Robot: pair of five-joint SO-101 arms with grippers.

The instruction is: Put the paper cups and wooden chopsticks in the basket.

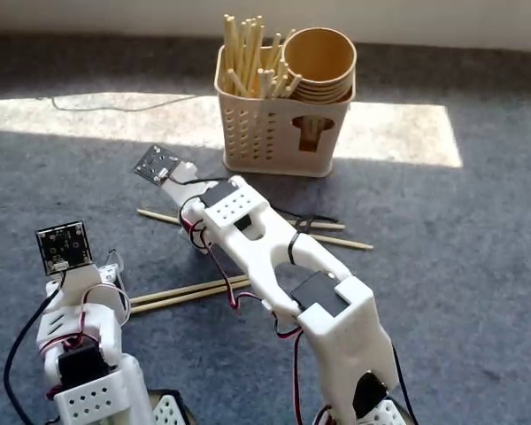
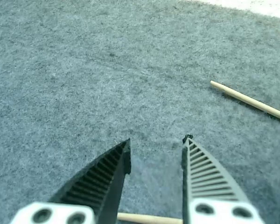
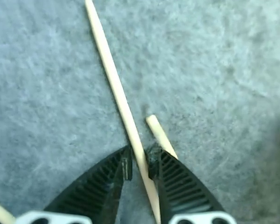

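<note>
A cream perforated plastic basket (image 1: 257, 133) stands upright at the far side of the grey carpeted surface (image 1: 460, 266). Inside it are a nested stack of brown paper cups (image 1: 323, 62) and, beside them, a bundle of pale wooden chopsticks (image 1: 248, 49) standing on end.

More chopsticks lie loose on the carpet nearer the arms. A pair of long wooden chopsticks (image 1: 190, 290) lies side by side between the two arms. Two further sticks lie beyond them, partly hidden under the white right arm (image 1: 274, 257).

The right arm stretches forward from the near edge toward the basket, its wrist well short of it. In its wrist view the right pincer (image 3: 140, 156) points down at the carpet with its black ribbed jaws only narrowly apart. They straddle one loose wooden chopstick (image 3: 112, 74) that runs between the tips. It looks as if slim gaps remain on both sides, though contact is hard to judge. The blunt end of a second loose stick (image 3: 159, 135) lies just beside the jaw tip.

The white left arm (image 1: 80, 336) sits back at the near left. The left pincer (image 2: 156, 149) hangs over bare carpet, jaws clearly apart and holding nothing. One thin wooden stick (image 2: 149, 218) crosses beneath the jaw bases, and another pale stick (image 2: 252, 100) lies farther off.
</note>
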